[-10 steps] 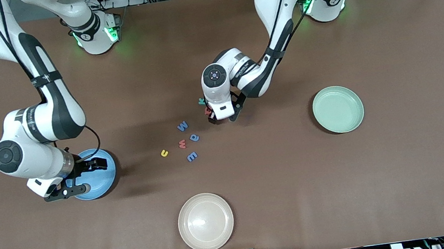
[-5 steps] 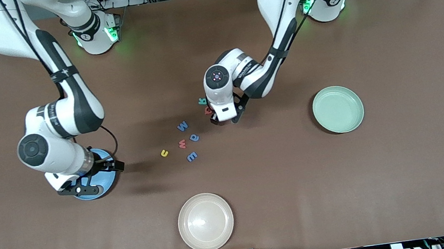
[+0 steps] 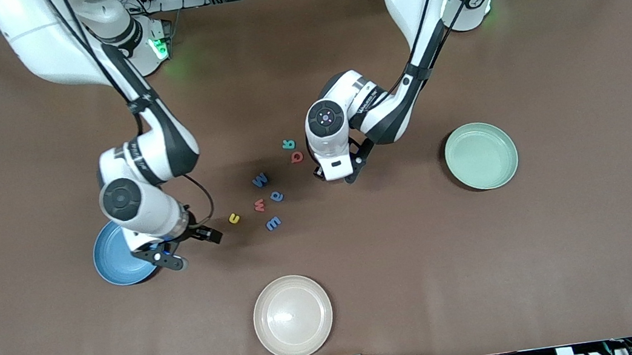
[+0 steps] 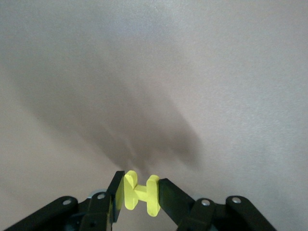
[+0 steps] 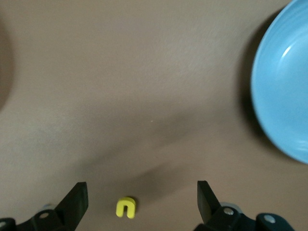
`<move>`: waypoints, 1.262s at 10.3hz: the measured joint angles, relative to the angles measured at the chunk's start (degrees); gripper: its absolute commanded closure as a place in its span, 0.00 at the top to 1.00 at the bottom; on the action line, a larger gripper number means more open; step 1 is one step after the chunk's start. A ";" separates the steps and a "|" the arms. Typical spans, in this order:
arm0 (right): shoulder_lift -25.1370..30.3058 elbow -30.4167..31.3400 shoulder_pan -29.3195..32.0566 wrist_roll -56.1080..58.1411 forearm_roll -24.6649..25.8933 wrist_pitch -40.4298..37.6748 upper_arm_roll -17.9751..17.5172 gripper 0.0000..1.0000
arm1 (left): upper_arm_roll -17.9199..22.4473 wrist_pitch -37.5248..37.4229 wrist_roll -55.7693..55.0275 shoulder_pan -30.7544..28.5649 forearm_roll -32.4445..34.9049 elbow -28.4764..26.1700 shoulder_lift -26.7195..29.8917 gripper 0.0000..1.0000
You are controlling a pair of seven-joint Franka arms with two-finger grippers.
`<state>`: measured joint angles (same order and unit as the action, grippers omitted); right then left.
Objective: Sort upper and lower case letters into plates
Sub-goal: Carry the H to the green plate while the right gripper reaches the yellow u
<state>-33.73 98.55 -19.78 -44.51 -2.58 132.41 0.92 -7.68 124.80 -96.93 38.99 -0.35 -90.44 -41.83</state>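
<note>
My left gripper (image 4: pixel 140 186) is shut on a yellow letter H (image 4: pixel 141 193), held above bare table; in the front view this gripper (image 3: pixel 340 175) hangs beside the loose letters, toward the mint green plate (image 3: pixel 481 156). On the table lie a teal letter (image 3: pixel 288 143), a red letter (image 3: pixel 297 156), a blue W (image 3: pixel 259 180), a blue a (image 3: pixel 276 196), a red w (image 3: pixel 259 205), a yellow u (image 3: pixel 233 217) and a blue m (image 3: pixel 273 223). My right gripper (image 3: pixel 191 247) stands open between the blue plate (image 3: pixel 113 262) and the yellow u (image 5: pixel 126 207).
A cream-beige plate (image 3: pixel 293 316) lies near the front edge of the table, nearer the camera than the letters. The edge of the blue plate (image 5: pixel 284 96) shows in the right wrist view. Bare brown table surrounds the plates.
The right arm has swung from over the blue plate toward the yellow u, still open. The left gripper has closed on the yellow H and risen, drifting toward the mint plate.
</note>
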 measured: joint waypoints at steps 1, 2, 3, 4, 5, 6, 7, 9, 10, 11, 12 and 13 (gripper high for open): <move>-1.83 0.03 -0.88 -3.04 0.05 1.48 0.00 1.00 | 0.05 -1.40 2.86 -0.91 0.00 0.03 0.31 0.28; -3.33 0.03 -1.92 -5.70 0.11 2.22 -0.01 1.00 | 0.06 -2.68 6.71 -2.73 -0.01 0.03 0.94 0.28; -4.21 0.03 -2.87 -7.44 0.14 2.62 0.00 1.00 | 0.07 -4.38 12.03 -4.99 -0.02 0.04 1.63 0.28; -4.50 0.03 -3.46 -9.01 0.14 2.66 0.01 1.00 | 0.08 -7.03 18.86 -7.62 -0.02 0.03 2.25 0.28; -4.50 0.03 -3.67 -9.97 0.14 2.66 0.02 1.00 | 0.10 -10.15 25.54 -9.98 -0.02 0.03 2.80 0.28; -4.51 0.15 -3.75 -10.40 0.14 2.61 0.02 1.00 | 0.14 -13.41 32.25 -12.03 -0.01 0.03 3.35 0.28; -4.54 0.66 -3.83 -10.51 0.14 2.57 0.02 1.00 | 0.26 -16.32 39.20 -14.10 0.00 0.01 3.96 0.28; -4.58 3.01 -4.03 -10.65 0.14 4.30 0.01 1.00 | 0.32 -20.27 51.16 -17.90 3.01 -0.63 5.13 0.28; -4.61 4.54 -4.19 -10.75 0.14 6.32 0.00 1.00 | 0.31 -21.06 55.10 -19.13 6.04 -2.03 5.92 0.28; -4.59 5.09 -4.67 -11.68 0.13 6.79 -0.02 1.00 | 0.31 -21.36 58.37 -20.05 8.22 -3.87 6.76 0.28; -4.34 5.06 -5.59 -13.75 0.13 6.83 -0.04 1.00 | 0.31 -21.39 62.72 -21.46 9.61 -5.95 7.74 0.28; -3.88 5.05 -6.87 -15.84 0.13 6.83 -0.06 1.00 | 0.35 -21.45 68.17 -23.59 11.37 -8.19 8.83 0.28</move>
<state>-37.61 103.61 -26.65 -60.34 -2.45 139.23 0.87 -7.33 103.35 -28.77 15.40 11.02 -98.62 -33.01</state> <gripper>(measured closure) 0.000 0.634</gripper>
